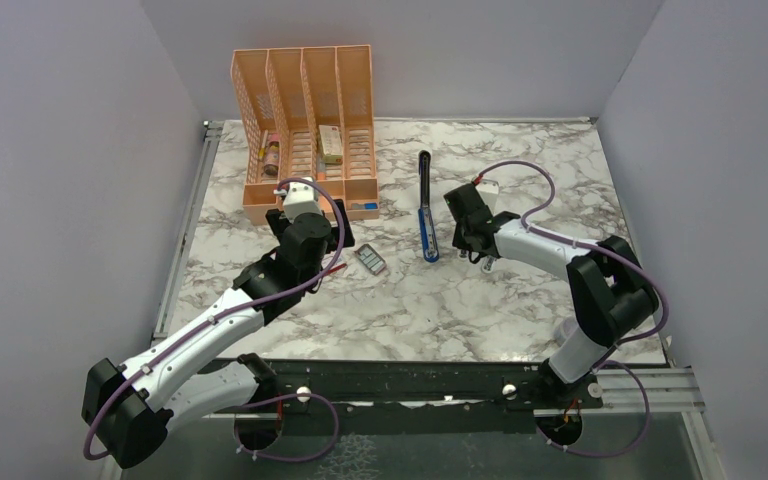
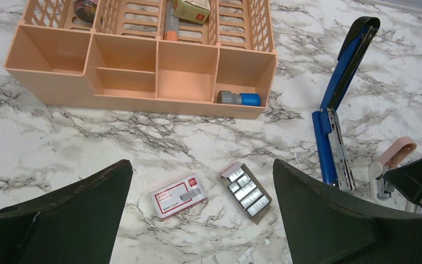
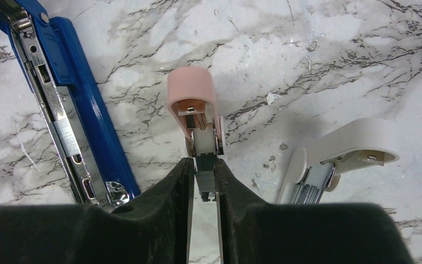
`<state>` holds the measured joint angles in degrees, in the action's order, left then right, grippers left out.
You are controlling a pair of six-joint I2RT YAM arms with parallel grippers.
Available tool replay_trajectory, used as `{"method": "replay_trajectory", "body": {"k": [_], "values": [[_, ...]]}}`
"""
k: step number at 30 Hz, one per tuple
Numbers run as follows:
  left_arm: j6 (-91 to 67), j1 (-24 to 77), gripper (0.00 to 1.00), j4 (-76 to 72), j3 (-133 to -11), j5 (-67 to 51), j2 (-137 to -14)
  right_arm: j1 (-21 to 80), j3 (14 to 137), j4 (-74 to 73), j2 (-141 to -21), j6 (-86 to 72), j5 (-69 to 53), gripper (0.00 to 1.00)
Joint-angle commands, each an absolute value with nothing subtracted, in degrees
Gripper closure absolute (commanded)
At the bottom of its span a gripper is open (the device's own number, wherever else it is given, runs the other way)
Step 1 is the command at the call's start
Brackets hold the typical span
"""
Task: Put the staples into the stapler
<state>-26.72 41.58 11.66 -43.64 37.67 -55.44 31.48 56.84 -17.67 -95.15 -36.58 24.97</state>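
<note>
Right pincer (image 3: 203, 179) pinches the grey end of a pink-capped piece (image 3: 191, 91), the opened blue stapler (image 3: 90, 107) just left of it. Left pincer (image 2: 201, 165) hangs spread wide above the staples (image 2: 247, 191) and red box (image 2: 178, 196).

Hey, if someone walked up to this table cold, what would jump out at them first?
Probably the blue stapler, lying swung wide open mid-table with its metal channel exposed. Just right of it, the right gripper pinches the small grey end of a pink-capped piece. An orange organizer stands back left, with the staples tray and red box lying before it.
</note>
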Motion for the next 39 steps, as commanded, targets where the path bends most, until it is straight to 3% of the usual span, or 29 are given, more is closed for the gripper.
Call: {"method": "replay_trajectory", "body": {"k": [1, 39], "values": [[-26.2, 41.4, 0.01, 10.4, -44.6, 37.3, -55.6, 31.3, 57.0, -16.2, -96.2, -36.7, 26.0, 0.75], [-26.3, 41.4, 0.01, 10.4, -44.6, 37.1, -55.9, 31.2, 56.6, -15.3, -96.3, -35.8, 25.5, 0.75]]}}
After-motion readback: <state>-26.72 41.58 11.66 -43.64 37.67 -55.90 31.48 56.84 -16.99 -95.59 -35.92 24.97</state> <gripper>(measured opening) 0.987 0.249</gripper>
